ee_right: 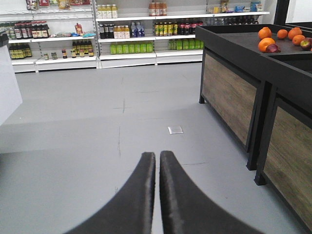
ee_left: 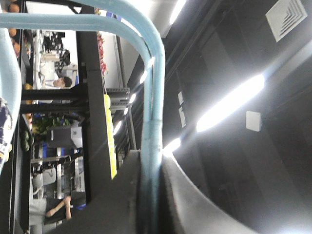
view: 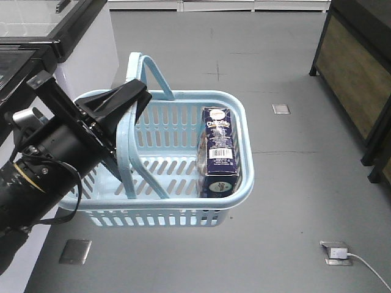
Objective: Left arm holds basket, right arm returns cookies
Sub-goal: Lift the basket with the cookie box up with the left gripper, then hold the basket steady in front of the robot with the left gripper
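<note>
- The cookies [view: 218,149] lie flat in the right end of the basket [view: 160,218], barcode panel up. Their long side runs along the right wall, close against it. Something pale shows just under the left edge, and I cannot tell what it is.
- I judge the carton light and stiff, but it is only thin card. It would dent at the corners under a hard pinch, and its glossy faces look slippery.
- The best hold, to my mind, is across the narrow width at mid-length, near the barcode. One finger would have to slip between carton and wall, where room is tight.
- The basket hangs above the grey floor [view: 293,201] and rests on no surface, so a downward push would likely set it swinging.
- Its hoop handles [view: 156,76] stand raised over the left half, leaving the carton open from above.
- My left jaws are clamped on the handle, with the blue bar running between the two fingers. My left arm [view: 55,152] reaches in from the left.
- My right jaws are together with nothing between them, pointing down a shop aisle. The basket is not in the right wrist view.
- Beyond them are shelves [ee_right: 126,31] of bottles and a dark produce stand [ee_right: 234,92] carrying oranges [ee_right: 267,43].
</note>
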Robot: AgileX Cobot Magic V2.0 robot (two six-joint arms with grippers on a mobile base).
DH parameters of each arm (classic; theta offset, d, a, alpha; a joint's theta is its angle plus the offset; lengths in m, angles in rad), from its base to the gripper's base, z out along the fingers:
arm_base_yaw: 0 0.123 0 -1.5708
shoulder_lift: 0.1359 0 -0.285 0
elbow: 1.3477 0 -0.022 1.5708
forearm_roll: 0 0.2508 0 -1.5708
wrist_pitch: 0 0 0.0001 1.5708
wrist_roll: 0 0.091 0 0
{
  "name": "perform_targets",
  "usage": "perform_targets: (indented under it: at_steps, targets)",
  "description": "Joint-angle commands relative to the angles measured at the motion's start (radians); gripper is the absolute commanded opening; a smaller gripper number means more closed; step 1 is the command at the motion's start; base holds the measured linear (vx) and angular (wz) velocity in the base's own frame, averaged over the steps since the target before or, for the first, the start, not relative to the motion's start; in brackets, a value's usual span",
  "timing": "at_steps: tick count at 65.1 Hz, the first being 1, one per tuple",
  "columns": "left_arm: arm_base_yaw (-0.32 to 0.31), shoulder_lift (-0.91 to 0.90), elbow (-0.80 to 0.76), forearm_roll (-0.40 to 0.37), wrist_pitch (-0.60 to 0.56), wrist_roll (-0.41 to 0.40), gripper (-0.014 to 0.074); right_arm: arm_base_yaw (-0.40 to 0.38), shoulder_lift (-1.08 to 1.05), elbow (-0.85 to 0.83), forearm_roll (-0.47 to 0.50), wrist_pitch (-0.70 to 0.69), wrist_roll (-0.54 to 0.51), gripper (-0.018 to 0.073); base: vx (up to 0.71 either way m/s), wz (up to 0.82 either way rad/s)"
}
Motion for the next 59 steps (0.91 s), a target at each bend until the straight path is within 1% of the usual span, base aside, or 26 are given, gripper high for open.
perform_targets:
  at_steps: [1,9,20,26,36,48,53,59]
  targets:
    - [-0.032,-0.038,-0.03,-0.066,-0.133,0.03,-0.0003,-0.004,-0.013,0.018,-0.008,-0.071,-0.005,-0.0006,0.0,0.0]
    - [-0.057,-0.038,-0.03,-0.071,-0.118,0.047,-0.0003,-0.004,-0.013,0.018,-0.008,-0.071,-0.005,-0.0006,0.0,0.0]
    - [-0.106,-0.038,-0.03,-0.132,-0.12,0.089,-0.0003,-0.004,-0.013,0.018,-0.008,-0.071,-0.005,-0.0006,0.0,0.0]
    - [-0.124,-0.038,-0.03,-0.139,-0.12,0.115,-0.0003,-0.004,-0.013,0.018,-0.008,-0.071,-0.005,-0.0006,0.0,0.0]
    - [-0.127,-0.041,-0.016,-0.136,-0.14,0.118,-0.0003,-0.004,-0.013,0.018,-0.008,-0.071,-0.005,-0.0006,0.0,0.0]
    - [-0.127,-0.052,0.07,-0.18,-0.197,0.115,-0.0003,-0.004,-0.013,0.018,-0.008,-0.071,-0.005,-0.0006,0.0,0.0]
    - [-0.127,-0.052,0.088,-0.18,-0.235,0.115,-0.0003,-0.004,-0.013,0.018,-0.008,-0.071,-0.005,-0.0006,0.0,0.0]
    - [-0.127,-0.052,0.084,-0.169,-0.25,0.116,-0.0003,-0.004,-0.013,0.018,-0.008,-0.071,-0.005,-0.0006,0.0,0.0]
